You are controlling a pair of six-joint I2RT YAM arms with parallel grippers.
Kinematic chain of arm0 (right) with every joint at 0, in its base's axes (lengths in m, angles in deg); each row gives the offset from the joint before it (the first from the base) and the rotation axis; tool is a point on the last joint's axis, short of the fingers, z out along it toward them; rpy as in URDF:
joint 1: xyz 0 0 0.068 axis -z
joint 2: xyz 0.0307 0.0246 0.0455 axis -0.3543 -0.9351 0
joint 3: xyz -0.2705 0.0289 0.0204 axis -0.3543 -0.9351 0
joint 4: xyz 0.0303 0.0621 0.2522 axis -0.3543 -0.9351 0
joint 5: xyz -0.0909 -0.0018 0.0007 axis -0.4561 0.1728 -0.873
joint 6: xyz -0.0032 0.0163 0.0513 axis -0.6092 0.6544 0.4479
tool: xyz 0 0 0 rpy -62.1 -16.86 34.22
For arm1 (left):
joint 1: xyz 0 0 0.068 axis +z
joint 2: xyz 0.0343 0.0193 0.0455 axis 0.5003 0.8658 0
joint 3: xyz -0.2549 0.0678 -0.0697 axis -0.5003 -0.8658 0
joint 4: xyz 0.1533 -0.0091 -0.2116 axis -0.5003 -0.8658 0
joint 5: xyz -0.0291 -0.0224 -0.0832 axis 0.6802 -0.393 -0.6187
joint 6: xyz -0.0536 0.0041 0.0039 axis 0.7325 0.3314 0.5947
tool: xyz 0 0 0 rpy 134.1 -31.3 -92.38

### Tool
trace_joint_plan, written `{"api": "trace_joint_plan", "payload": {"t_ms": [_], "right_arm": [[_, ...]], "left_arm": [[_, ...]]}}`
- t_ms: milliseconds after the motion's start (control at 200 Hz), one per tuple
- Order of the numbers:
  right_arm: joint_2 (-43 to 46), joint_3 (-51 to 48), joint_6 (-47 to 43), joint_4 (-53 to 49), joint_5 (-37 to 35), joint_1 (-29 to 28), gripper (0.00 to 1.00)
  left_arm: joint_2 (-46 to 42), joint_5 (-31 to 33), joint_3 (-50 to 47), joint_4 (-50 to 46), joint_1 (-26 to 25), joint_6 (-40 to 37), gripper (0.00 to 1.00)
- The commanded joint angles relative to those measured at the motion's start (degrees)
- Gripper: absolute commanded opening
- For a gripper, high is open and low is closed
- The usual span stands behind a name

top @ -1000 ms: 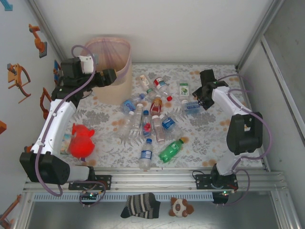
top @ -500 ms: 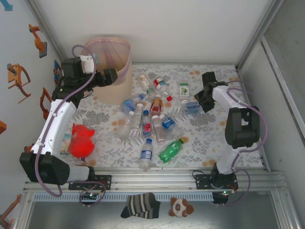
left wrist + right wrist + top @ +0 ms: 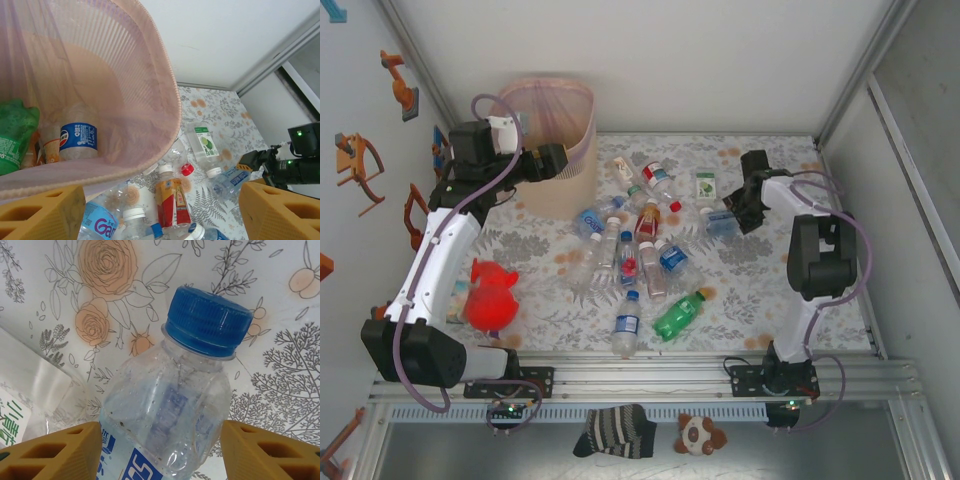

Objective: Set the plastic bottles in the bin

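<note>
Left gripper [image 3: 160, 202] spread wide, right gripper [image 3: 161, 440] narrower

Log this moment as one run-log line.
phase: pick | left gripper: open, empty, by bin rim | right gripper: jaws astride blue-capped bottle, grip unclear | remaining: bottle pile on table

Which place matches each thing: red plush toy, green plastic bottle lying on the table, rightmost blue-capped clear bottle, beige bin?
1 red plush toy
2 green plastic bottle
3 blue-capped clear bottle
4 beige bin

A between fingers of the right gripper
B beside the left arm
C far left of the table
D near its front edge

Pairs: 1-B, 2-D, 3-A, 4-C
</note>
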Motion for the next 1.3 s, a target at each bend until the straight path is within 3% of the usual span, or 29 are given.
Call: {"api": "trace_joint_plan", "payload": {"t_ms": [0, 160, 355, 701, 1011, 1297], "right_arm": [[-2.46, 0.61, 1.24, -1.03, -0.15, 0.57, 0.61], [-3.31, 0.48, 1.25, -0.49, 0.43, 0.81, 0.6], [-3.33, -0.09, 0.87, 0.86, 1.39, 0.94, 0.73], [-4.2, -0.63, 0.82, 3.8, 2.55, 1.03, 0.82], [-4.11, -1.6, 1.24, 5.4, 2.78, 1.12, 0.7], [1.31, -3.47, 0.73, 4.68, 0.11, 1.2, 0.62]], "left_arm": [[-0.46, -1.48, 1.15, 1.43, -0.15, 0.81, 0.8], [-0.45, -1.44, 1.24, 1.31, -0.24, 0.72, 0.8], [-0.5, -1.31, 1.06, 1.27, -0.24, 0.89, 0.8], [-0.29, -1.31, 0.95, 1.53, -0.26, 0.98, 0.8], [-0.55, -1.11, 0.71, 1.12, -0.24, 0.72, 0.81], [-0.35, -2.3, 0.59, 1.75, -0.33, 0.72, 0.81]]}}
